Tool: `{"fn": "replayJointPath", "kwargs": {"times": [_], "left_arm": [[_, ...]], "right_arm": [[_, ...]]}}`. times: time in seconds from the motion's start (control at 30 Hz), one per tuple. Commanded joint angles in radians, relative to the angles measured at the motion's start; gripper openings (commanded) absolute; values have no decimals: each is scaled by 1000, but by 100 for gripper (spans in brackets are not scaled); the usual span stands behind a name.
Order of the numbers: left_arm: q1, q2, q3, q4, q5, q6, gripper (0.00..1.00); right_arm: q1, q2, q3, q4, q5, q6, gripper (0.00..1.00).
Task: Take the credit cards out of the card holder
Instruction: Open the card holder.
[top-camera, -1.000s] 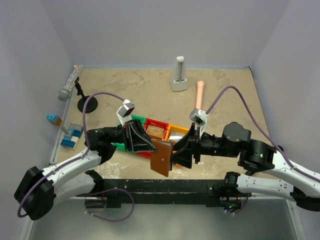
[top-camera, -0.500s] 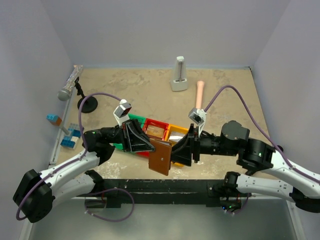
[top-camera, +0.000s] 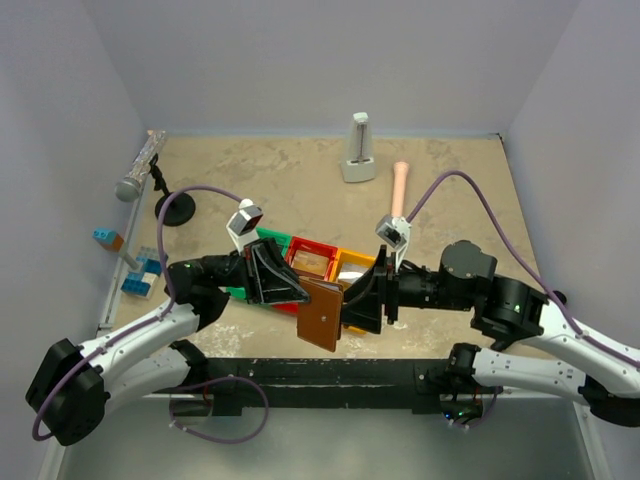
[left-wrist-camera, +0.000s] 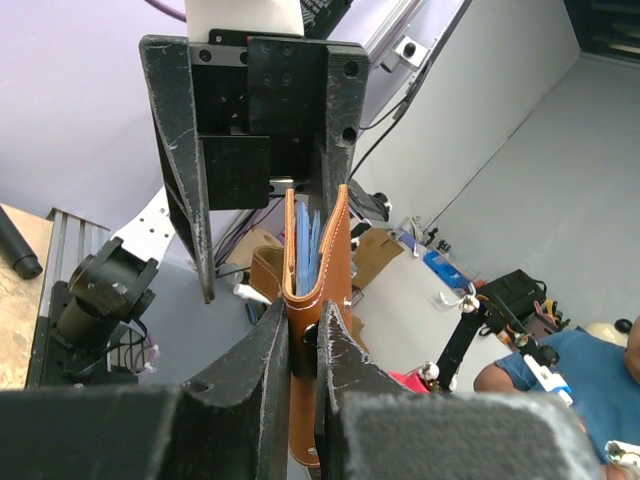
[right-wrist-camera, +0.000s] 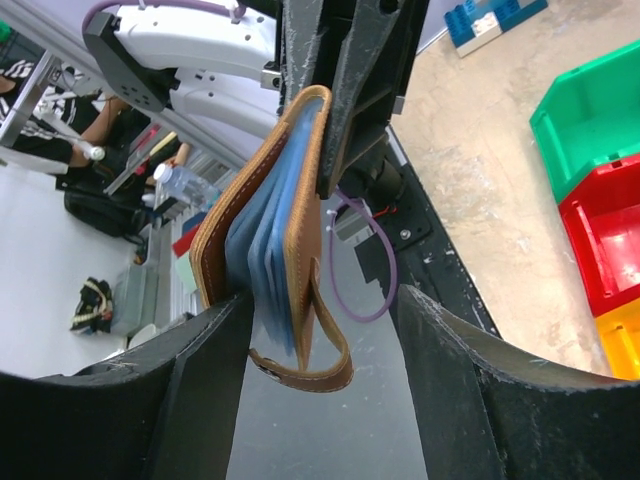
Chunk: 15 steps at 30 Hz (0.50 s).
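Nearest the arm bases, the card holder (top-camera: 322, 314) is up in the air over the near edge of the desk (top-camera: 450, 190), standing on edge between the two arms. The left tool (left-wrist-camera: 303, 332) is clenched hard on its folded spine. The right tool (right-wrist-camera: 322, 298) faces it from the other side, fingers spread wide and straddling the open edge. It's not touching anything afaict.

Tips for the pull imo:
- The blue layers (left-wrist-camera: 303, 238) sit between the brown covers. Can't tell which are cards vs pocket panels, so aim for whatever pokes out furthest.
- Narrow the right tool and centre it on the blue edges only. Grab a brown cover too and you'll prob just tug the whole thing.
- Pull straight out along the holder's plane, w/ no twisting.
- The tab (right-wrist-camera: 300, 378) loops right by the right fingers, so there's a snag risk.
- The left squeeze may pinch the cards, so expect friction.

Behind it on the desk are the red bin (top-camera: 312, 258) and yellow bin (top-camera: 352, 262), a likely drop spot.
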Motion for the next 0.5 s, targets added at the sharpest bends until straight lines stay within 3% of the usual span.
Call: {"fn": "replayJointPath", "kwargs": {"times": [0.0, 0.27, 0.47], "left_arm": [[-14, 14, -5, 298, -70, 3, 0], [-14, 34, -17, 298, -85, 25, 0], [-14, 34, 3, 299, -90, 17, 0]], "right_arm": [[-9, 78, 22, 35, 15, -9, 64], [8, 102, 69, 2, 23, -23, 67], [11, 141, 92, -28, 53, -18, 63]]}}
